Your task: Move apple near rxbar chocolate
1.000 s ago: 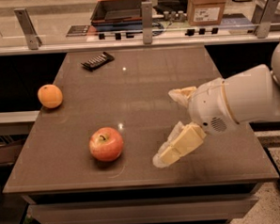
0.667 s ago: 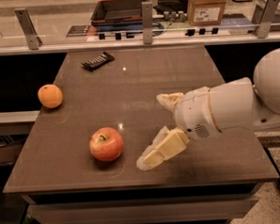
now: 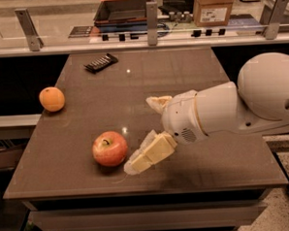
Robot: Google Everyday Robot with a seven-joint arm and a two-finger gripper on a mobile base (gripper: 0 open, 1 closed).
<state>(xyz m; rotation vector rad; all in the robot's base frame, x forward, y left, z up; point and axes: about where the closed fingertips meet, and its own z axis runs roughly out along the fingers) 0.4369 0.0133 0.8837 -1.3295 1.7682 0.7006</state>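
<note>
The red apple (image 3: pixel 110 148) with a yellowish patch at its stem sits on the brown table (image 3: pixel 205 75) near the front left. The rxbar chocolate (image 3: pixel 101 63), a dark flat bar, lies at the table's far left, well behind the apple. My gripper (image 3: pixel 143 134) comes in from the right on the white arm (image 3: pixel 222 113). Its cream fingers are spread open: one fingertip (image 3: pixel 132 166) is just right of the apple, close to it, the other fingertip (image 3: pixel 153 102) is further back. Nothing is between them.
An orange (image 3: pixel 52 99) sits at the table's left edge. Behind the table runs a rail with metal posts (image 3: pixel 152 22); a dark tray (image 3: pixel 124 9) and a cardboard box (image 3: pixel 212 7) stand beyond it.
My gripper has moved left across the table toward the apple, and its front finger now lies next to the apple. The apple, bar and orange have not moved.
</note>
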